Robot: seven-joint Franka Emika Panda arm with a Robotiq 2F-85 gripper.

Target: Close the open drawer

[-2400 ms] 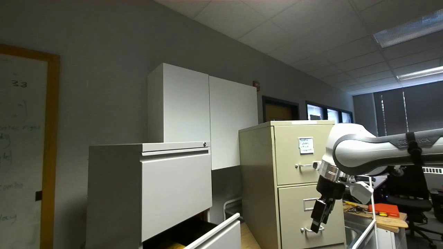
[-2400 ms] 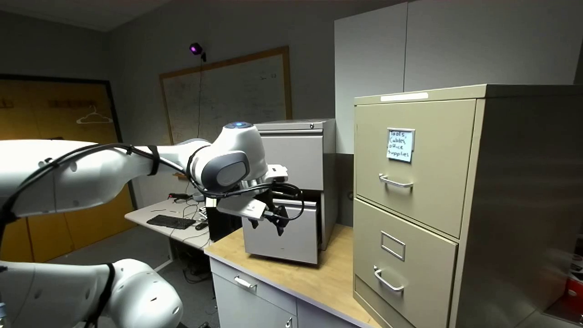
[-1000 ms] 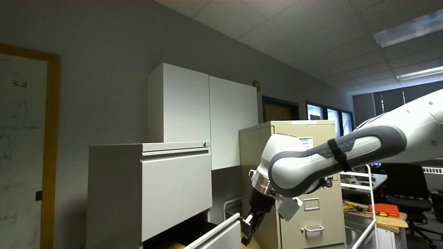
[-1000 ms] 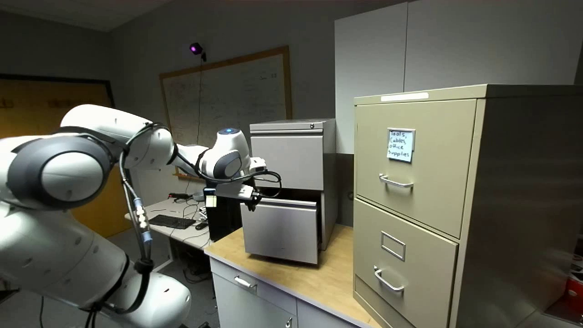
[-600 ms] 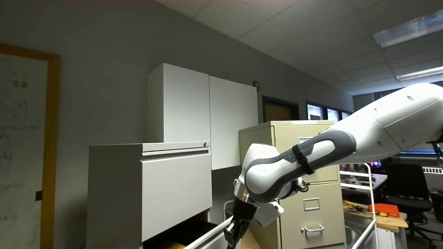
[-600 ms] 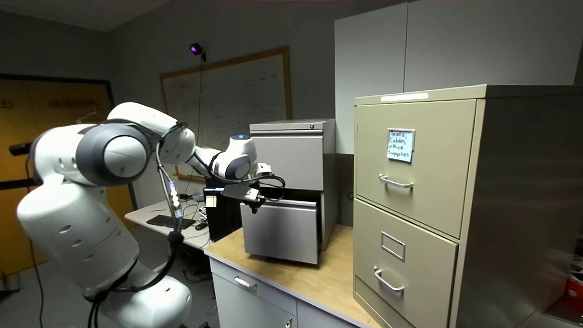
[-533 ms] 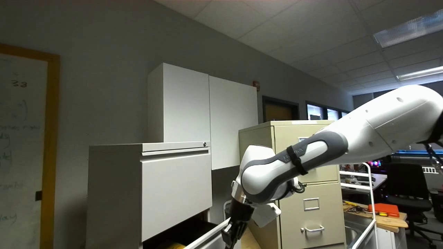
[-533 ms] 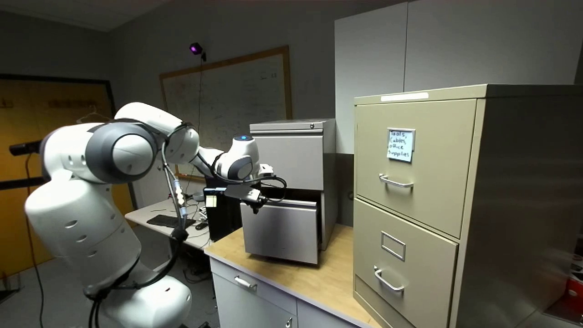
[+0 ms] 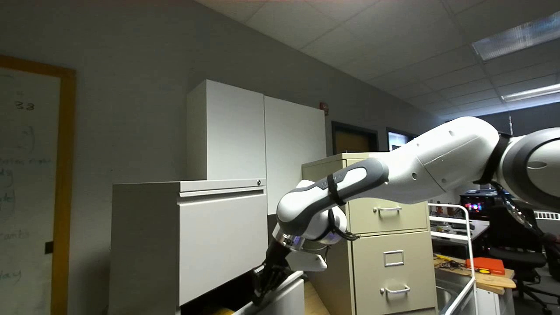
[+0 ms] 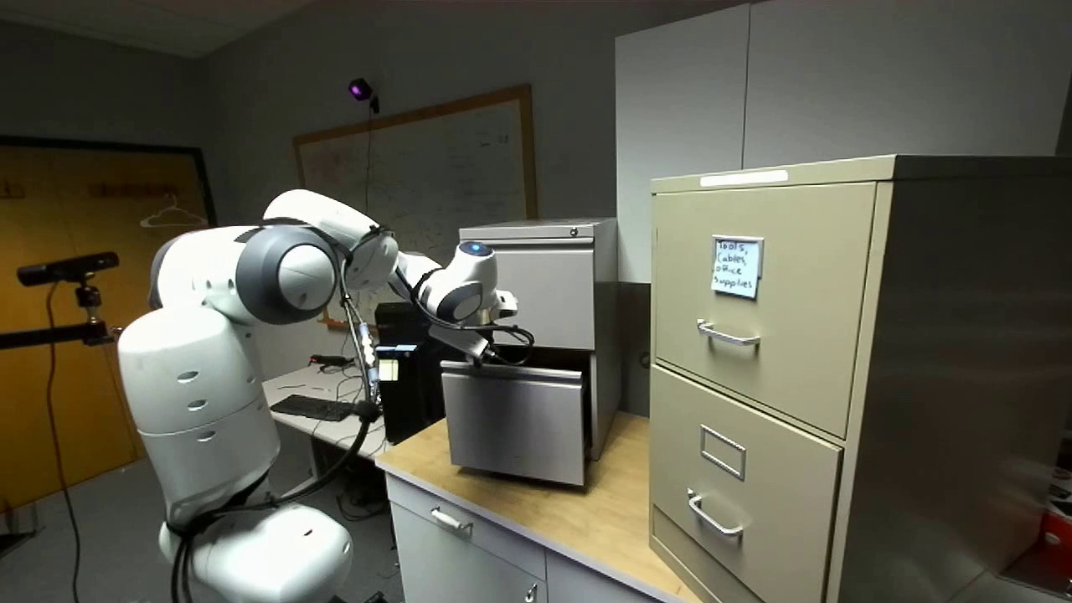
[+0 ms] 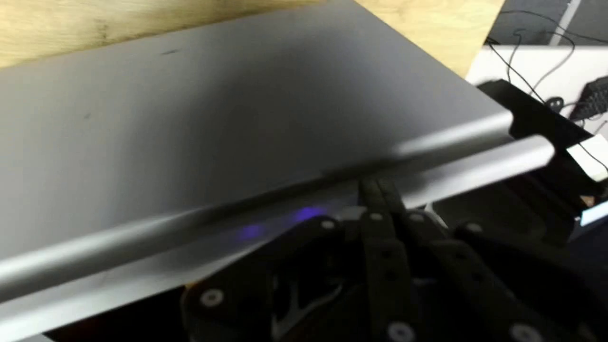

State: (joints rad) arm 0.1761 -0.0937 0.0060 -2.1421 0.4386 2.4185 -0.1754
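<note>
Holds fingers (image 11: pixel 372 196) clenched at top edge of drawer (image 11: pixel 266 118), just right of wrist-view centre (unclear whether touching).

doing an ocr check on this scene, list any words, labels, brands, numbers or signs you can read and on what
"Tools, Cables, office Supplies": card on the beige filing cabinet.
"33", possibly "38": whiteboard; its other writing is too faint to read.
Robot arm: lettering too blurred to read.
White strip on the same cabinet: no text legible.
Pale note: any writing too small to read.
</note>
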